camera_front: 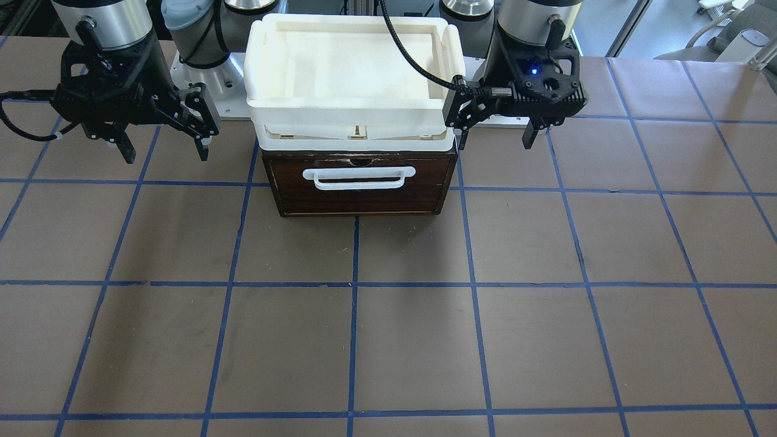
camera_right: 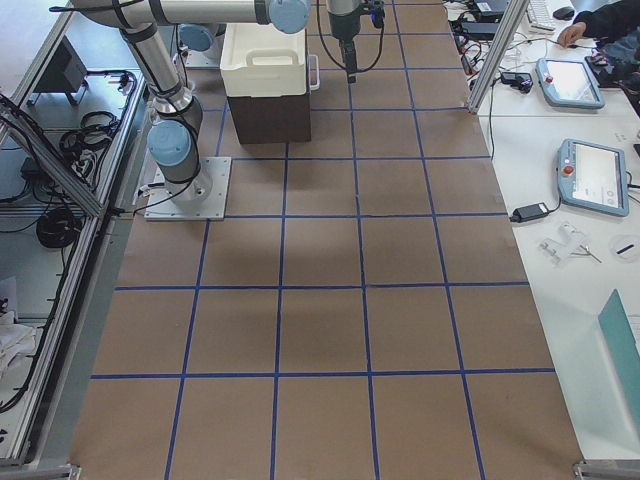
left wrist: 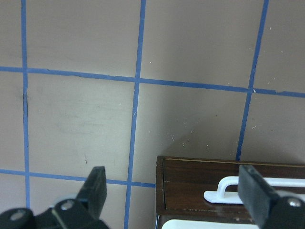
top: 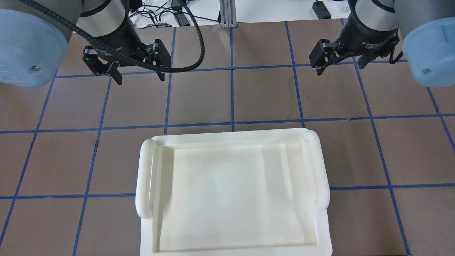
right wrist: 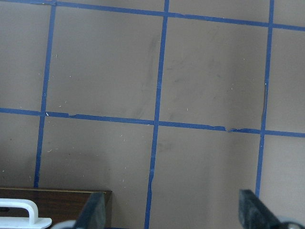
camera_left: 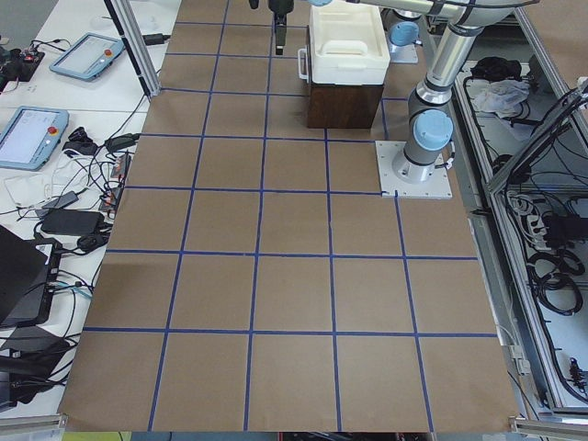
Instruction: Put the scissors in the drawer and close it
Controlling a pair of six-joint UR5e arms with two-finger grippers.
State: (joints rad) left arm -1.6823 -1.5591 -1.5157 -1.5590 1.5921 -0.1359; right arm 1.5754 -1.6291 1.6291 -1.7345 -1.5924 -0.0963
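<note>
The drawer has a dark brown front and a white bar handle, and it sits pushed in flush with its cabinet. The scissors show in no view. My left gripper is open and empty, hanging above the table beside the cabinet's corner. It also shows in the overhead view. My right gripper is open and empty on the cabinet's other side, seen overhead too. The left wrist view shows the drawer front between its open fingers. The right wrist view shows a corner of the drawer front.
A white plastic tray sits on top of the cabinet and hides it in the overhead view. The table is brown with a blue tape grid. Operator desks with tablets stand beyond the far edge.
</note>
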